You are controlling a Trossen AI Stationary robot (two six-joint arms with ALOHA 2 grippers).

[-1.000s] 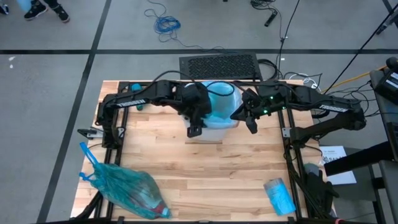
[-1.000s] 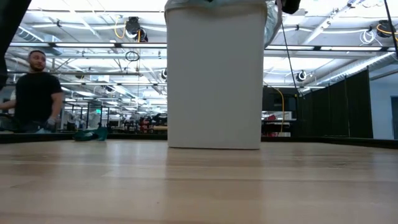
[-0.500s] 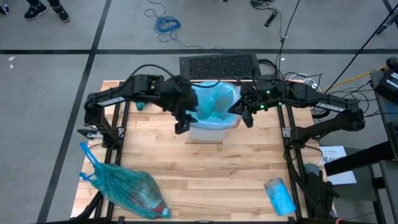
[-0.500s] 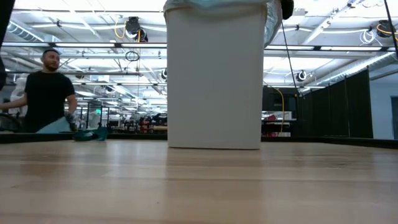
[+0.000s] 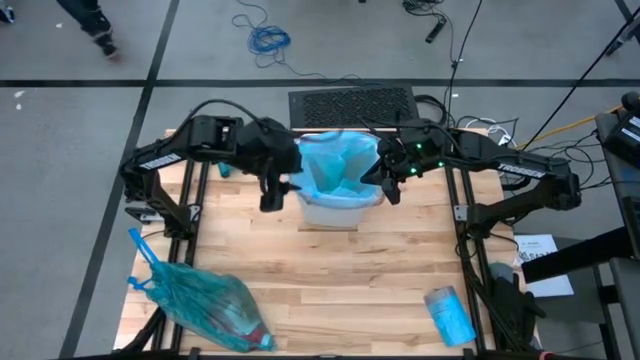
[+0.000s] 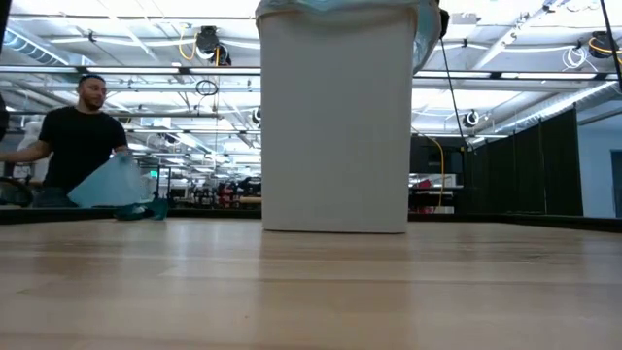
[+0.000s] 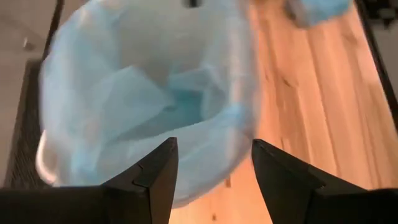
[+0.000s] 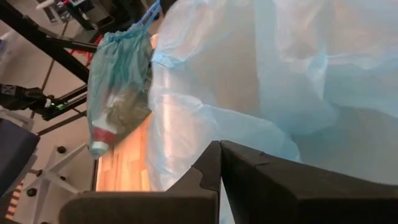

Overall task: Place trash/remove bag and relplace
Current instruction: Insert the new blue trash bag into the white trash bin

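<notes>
Low view: bin [image 6: 335, 122] rim cut off at top of frame; arms nearly out of sight. Trash only dimly visible through tied teal bag [image 5: 205, 303], lower left of high view; a red-and-white bottle end shows at its bottom corner. Same bag upper left in right wrist view [image 8: 120, 87], contents blurred. Right pincer [image 5: 385, 186] at right rim of bin, centre of high view; fingers pressed together in its wrist view, pale blue liner [image 5: 338, 166] right against them, grip on liner not certain. Left pincer [image 5: 272, 193] just left of bin, fingers well apart in its wrist view [image 7: 211, 168], holding nothing.

Since a second ago: left arm drawn back leftward off the bin, liner mouth now uncovered; right pincer barely shifted. Person [image 6: 78, 146] at left of low view now carries a pale blue sheet.

Light wood plank worktop [image 5: 380, 270]; blue packet [image 5: 449, 314] lower right. Grey floor, cables, black mat above worktop. Workshop hall behind, ceiling lights.
</notes>
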